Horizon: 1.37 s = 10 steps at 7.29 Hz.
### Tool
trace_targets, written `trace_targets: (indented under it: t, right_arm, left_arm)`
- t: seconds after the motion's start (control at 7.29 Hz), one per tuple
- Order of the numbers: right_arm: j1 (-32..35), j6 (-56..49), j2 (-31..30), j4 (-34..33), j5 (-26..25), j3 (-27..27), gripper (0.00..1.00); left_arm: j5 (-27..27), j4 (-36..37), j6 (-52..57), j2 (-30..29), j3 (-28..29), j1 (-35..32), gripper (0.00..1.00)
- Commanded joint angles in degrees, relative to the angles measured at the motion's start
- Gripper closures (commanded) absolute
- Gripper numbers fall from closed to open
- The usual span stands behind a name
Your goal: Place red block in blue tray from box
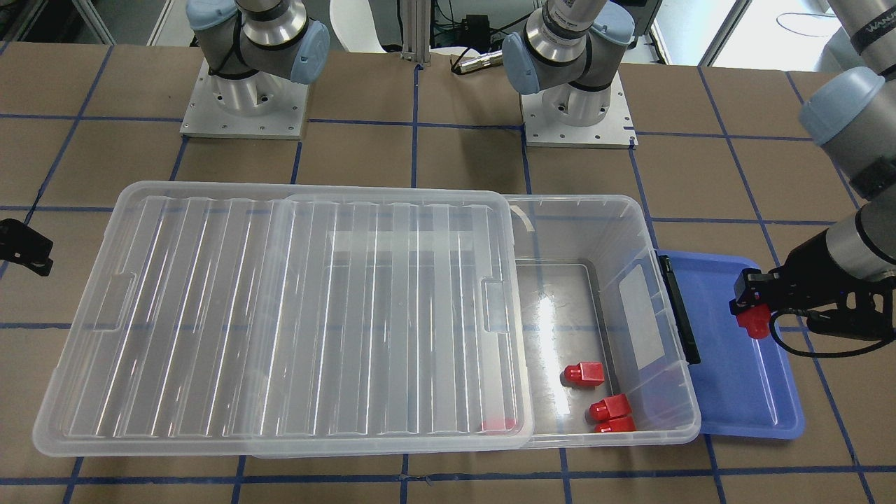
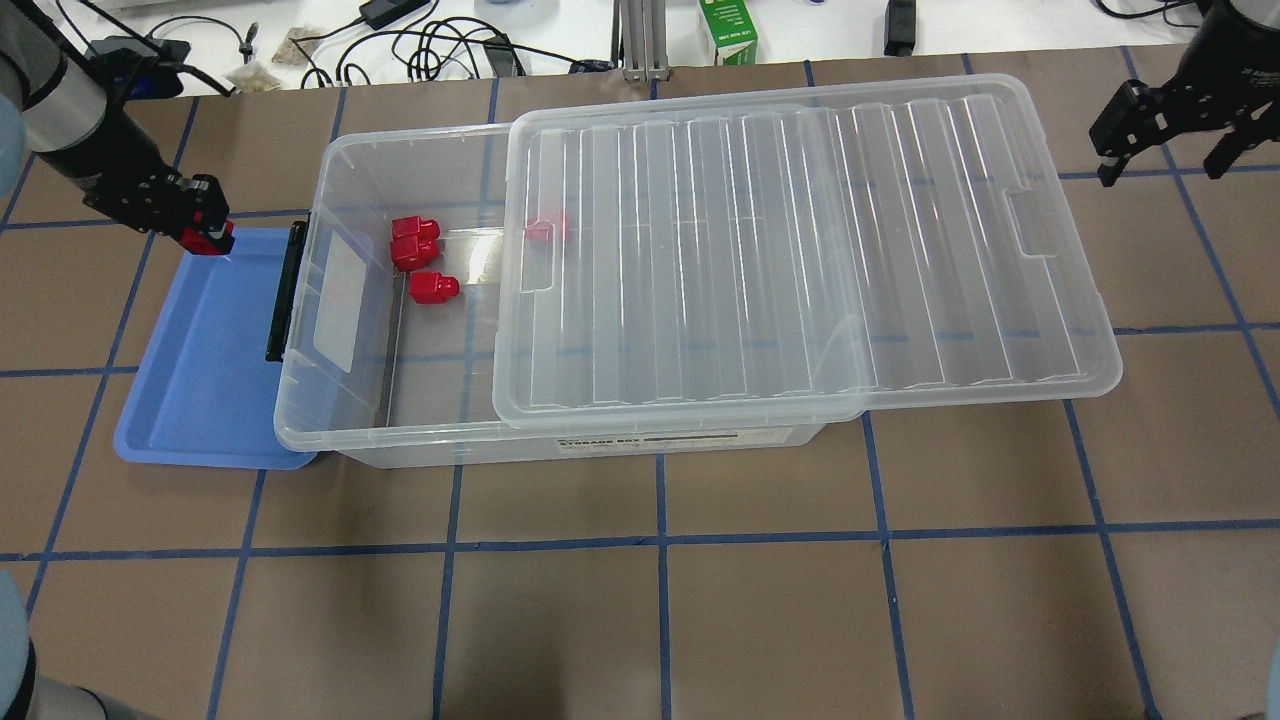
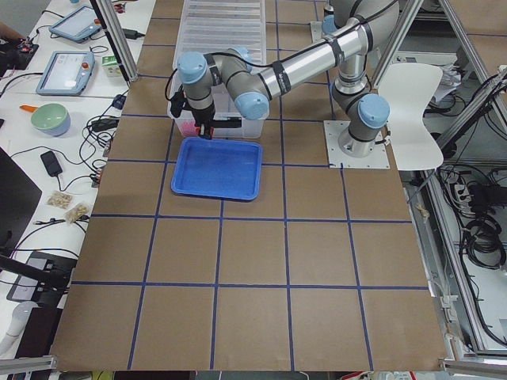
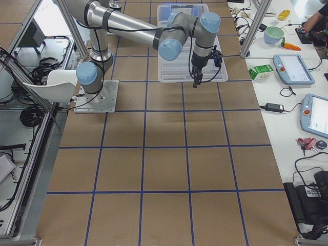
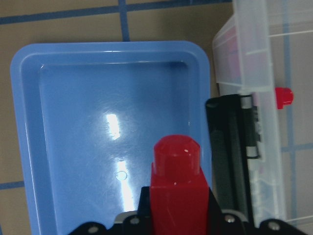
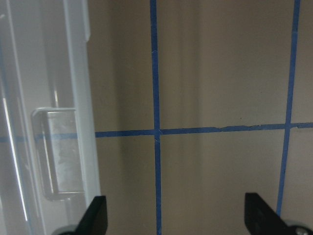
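My left gripper [image 2: 208, 232] is shut on a red block [image 5: 175, 188] and holds it above the far end of the blue tray [image 2: 200, 370]; it shows in the front view too [image 1: 749, 311]. The tray [image 5: 73, 137] sits against the box's latch end. The clear box [image 2: 340, 400] holds three more red blocks [image 2: 418, 256] in its open part and one under the lid [image 2: 545, 232]. The ribbed lid [image 2: 800, 250] is slid aside, covering most of the box. My right gripper [image 2: 1165, 150] is open and empty beyond the lid's other end.
The box's black latch [image 1: 679, 308] faces the tray. A green carton [image 2: 728, 30] and cables lie past the table's far edge. Brown table with blue tape grid [image 2: 660, 600] spreads in front of the box.
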Motion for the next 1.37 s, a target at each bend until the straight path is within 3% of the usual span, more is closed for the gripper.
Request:
trace_targets:
  t: [0.0, 0.14, 0.27, 0.41, 0.55, 0.69, 0.82, 0.96, 1.23]
  right_arm:
    - [-1.19, 0.03, 1.89, -0.45, 0.54, 1.86, 0.0]
    - [-1.1, 0.21, 2.24, -2.45, 0.63, 3.17, 0.0]
    - [-0.75, 0.39, 2.33, -5.96, 0.63, 4.75, 0.0]
    - [-0.58, 0.48, 2.24, -7.03, 0.63, 5.81, 0.0]
    - [-0.49, 0.48, 2.33, -7.05, 0.71, 6.0, 0.0]
    - [-0.23, 0.48, 2.76, -7.05, 0.8, 6.0, 0.0]
    - [0.91, 1.35, 2.94, -7.05, 0.8, 6.0, 0.0]
    - [1.62, 4.23, 2.94, -6.96, 0.72, 6.0, 0.0]
    - [3.37, 5.57, 2.86, -6.87, 0.8, 6.0, 0.0]
  left_arm:
    - [0.34, 6.08, 2.49, -3.82, -5.55, 3.37, 1.0]
    - [1.22, 13.71, 2.41, -5.24, -9.07, 3.55, 1.0]
    - [1.23, 16.49, 2.23, -6.47, -10.67, 3.55, 1.0]
    - [1.23, 16.77, 2.32, -7.18, -10.95, 3.47, 1.0]
    - [1.23, 16.86, 2.49, -7.71, -10.86, 3.55, 0.91]
    - [2.27, 16.78, 2.41, -7.8, -9.9, 3.38, 0.8]
    - [3.15, 16.78, 2.32, -7.63, -9.89, 3.21, 0.44]
    - [3.25, 16.78, 2.15, -6.93, -9.81, 3.03, 0.26]
    - [3.25, 15.56, 1.88, -4.74, -8.41, 2.33, 0.16]
